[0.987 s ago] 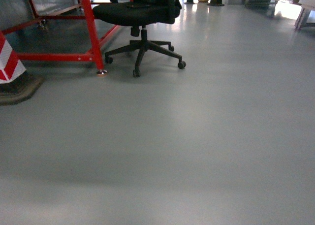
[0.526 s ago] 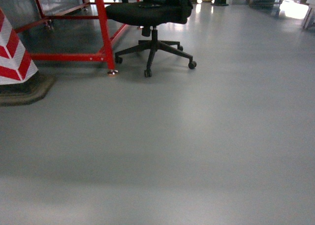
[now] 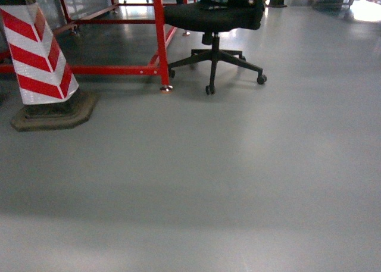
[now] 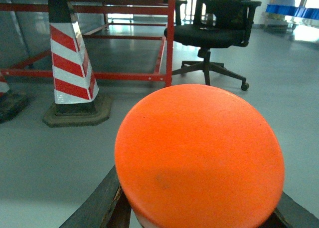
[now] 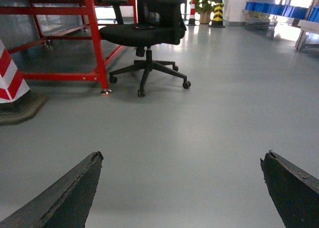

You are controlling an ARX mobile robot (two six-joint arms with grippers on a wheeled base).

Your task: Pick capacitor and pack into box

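In the left wrist view the capacitor (image 4: 199,153), a cylinder with a wide orange round end and a white side, fills the lower middle. My left gripper (image 4: 199,210) is shut on it, with dark fingers (image 4: 102,200) showing at either side beneath it. In the right wrist view my right gripper (image 5: 183,158) is open, its two dark fingertips (image 5: 89,168) far apart over bare grey floor. Neither gripper shows in the head view. The box is out of view.
A red-and-white striped cone (image 3: 41,58) on a dark base stands at the left. Behind it is a red metal frame (image 3: 159,40), and a black wheeled office chair (image 3: 217,22) beside it. Blue bins (image 5: 276,9) line the far right. Grey floor (image 3: 226,183) spreads ahead.
In the head view the cone, the red frame and the chair have all slid to the right, so the view has turned left. More of the cone shows now.
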